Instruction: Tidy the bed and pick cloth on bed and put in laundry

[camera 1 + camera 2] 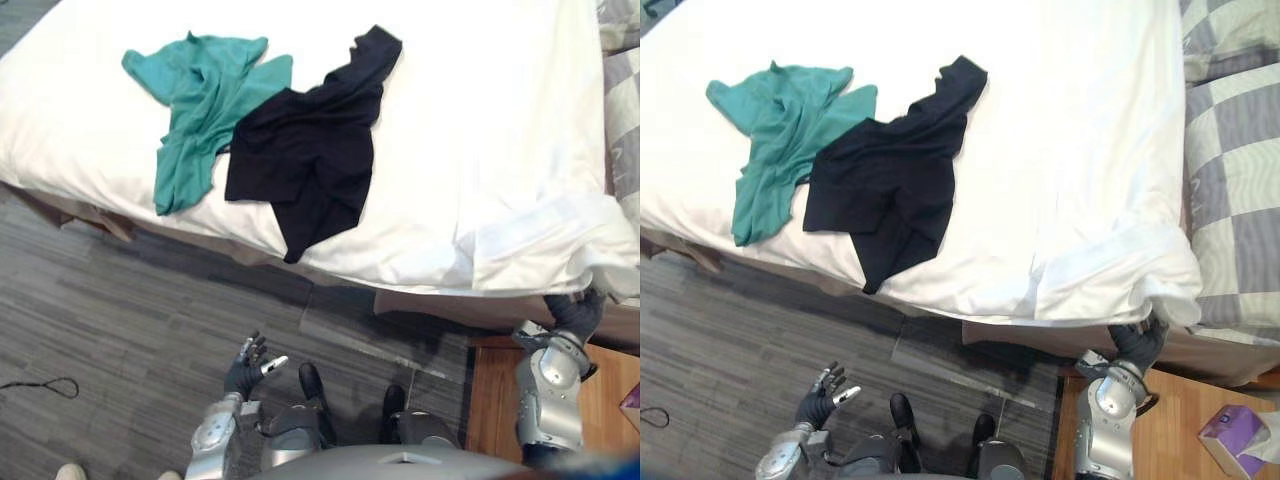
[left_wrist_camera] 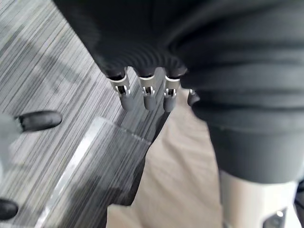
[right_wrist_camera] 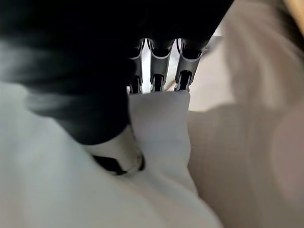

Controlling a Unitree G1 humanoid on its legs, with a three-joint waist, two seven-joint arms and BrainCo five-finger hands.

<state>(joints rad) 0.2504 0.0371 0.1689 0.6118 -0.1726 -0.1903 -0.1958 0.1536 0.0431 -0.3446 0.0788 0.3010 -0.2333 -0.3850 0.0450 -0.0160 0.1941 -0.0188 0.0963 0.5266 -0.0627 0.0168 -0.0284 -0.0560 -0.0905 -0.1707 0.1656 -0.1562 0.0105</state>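
A teal cloth (image 1: 200, 110) lies crumpled on the white duvet (image 1: 480, 120) at the bed's left. A black cloth (image 1: 310, 150) overlaps its right edge and trails toward the bed's near edge. My right hand (image 1: 1137, 345) is up under the duvet's near right corner. In the right wrist view its fingers (image 3: 156, 80) and thumb pinch a fold of the white duvet (image 3: 161, 123). My left hand (image 1: 248, 368) hangs low over the floor, well short of the bed, and its fingers (image 2: 147, 95) are straight with nothing in them.
Grey-and-white checked pillows lie at the bed's right side. A wooden nightstand (image 1: 1180, 430) with a purple packet (image 1: 1230, 435) stands at the lower right. Grey striped carpet (image 1: 120, 320) runs along the bed. A person's shoe (image 1: 70, 472) shows at the lower left.
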